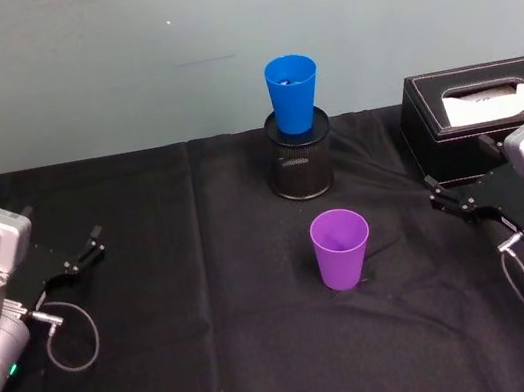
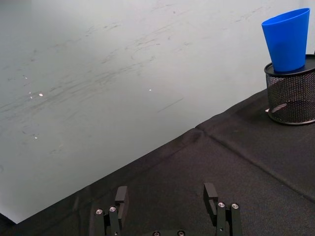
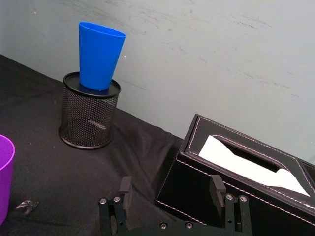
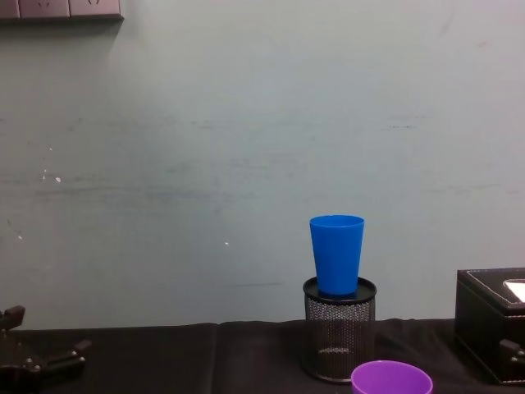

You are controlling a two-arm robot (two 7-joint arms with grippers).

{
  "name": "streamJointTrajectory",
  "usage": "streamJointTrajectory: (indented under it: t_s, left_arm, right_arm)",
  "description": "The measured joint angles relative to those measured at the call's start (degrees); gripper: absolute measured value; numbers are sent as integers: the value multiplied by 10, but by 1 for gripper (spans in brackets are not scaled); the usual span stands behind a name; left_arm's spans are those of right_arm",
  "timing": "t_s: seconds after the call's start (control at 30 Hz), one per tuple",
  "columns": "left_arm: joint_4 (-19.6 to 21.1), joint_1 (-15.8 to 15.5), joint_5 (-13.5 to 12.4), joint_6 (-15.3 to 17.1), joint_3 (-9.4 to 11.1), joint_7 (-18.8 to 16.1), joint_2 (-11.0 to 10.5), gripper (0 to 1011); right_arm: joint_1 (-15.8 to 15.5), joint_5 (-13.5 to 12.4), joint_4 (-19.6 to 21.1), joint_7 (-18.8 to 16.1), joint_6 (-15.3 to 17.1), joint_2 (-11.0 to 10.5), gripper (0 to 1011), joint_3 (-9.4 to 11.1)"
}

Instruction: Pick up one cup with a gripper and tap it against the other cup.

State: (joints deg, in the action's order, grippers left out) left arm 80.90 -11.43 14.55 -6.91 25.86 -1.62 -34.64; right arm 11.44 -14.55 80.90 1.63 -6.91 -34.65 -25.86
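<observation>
Two grippers were nearest, jaws wide and empty: left gripper (image 1: pixel 78 257) far left of the mesh pen holder (image 1: pixel 301 164), right gripper (image 1: pixel 445 196) right of it. Purple cup (image 1: pixel 341 248) stood near, in front of the holder; blue cup (image 1: pixel 293 94) sat upright in its top.

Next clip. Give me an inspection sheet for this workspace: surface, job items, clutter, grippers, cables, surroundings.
Surface: table under a black cloth.
Job's things: purple cup upright on the cloth, untouched; blue cup upright in the top of the mesh pen holder behind it.
Clutter: black tissue box at the right, tissue showing.
Grippers: left gripper open, low at the left; right gripper open, beside the tissue box; both empty.
Cables: left cable loop and right cable loop, one at each wrist.
Surroundings: pale scuffed wall behind.
</observation>
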Motion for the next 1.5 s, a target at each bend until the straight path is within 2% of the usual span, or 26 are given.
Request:
streamJointTrajectory:
  t_s: [1.5]
  left_arm:
    - [0, 0, 0, 0, 0, 0, 0, 1000]
  right_arm:
    - [0, 0, 0, 0, 0, 0, 1002, 0]
